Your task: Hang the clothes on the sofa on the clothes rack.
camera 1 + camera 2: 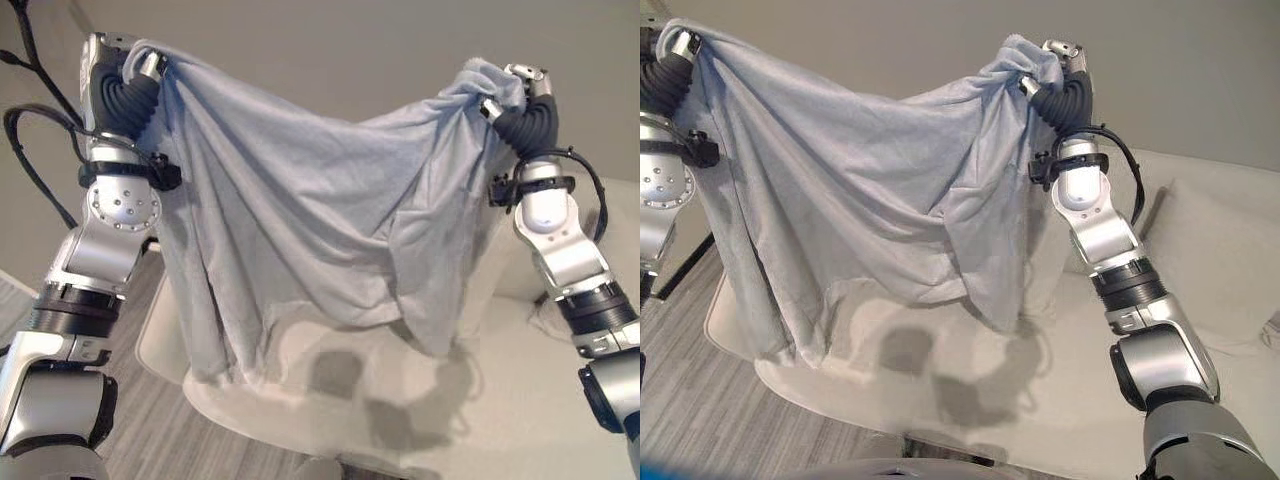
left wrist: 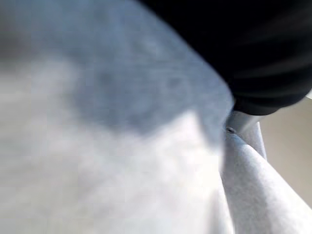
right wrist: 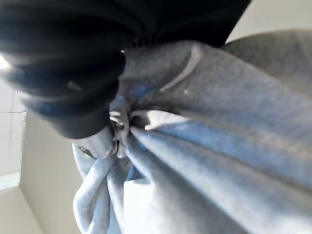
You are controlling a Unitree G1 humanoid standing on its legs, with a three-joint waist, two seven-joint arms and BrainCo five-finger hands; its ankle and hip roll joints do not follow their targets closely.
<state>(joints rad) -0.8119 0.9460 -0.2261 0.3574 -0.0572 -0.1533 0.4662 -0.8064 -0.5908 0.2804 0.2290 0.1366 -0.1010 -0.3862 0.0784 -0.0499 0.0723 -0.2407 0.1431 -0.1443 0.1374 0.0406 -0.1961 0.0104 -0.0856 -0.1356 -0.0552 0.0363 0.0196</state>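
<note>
While spread above sofa [image 1: 520, 400] | grey garment: soft, light, droopy | left hand [image 1: 140, 62], right hand [image 1: 520, 80]: fingers bunched in top corners.

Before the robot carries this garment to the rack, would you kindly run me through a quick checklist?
1. Left hand gripping the garment: ok, cloth bunched at it.
2. Right hand gripping: ok, cloth gathered at its fingers.
3. Garment spread between both hands: ok, sagging in the middle.
4. Hem off the sofa: cannot tell, the lower left edge hangs very near the seat.
5. Rack position: cannot tell.
</note>
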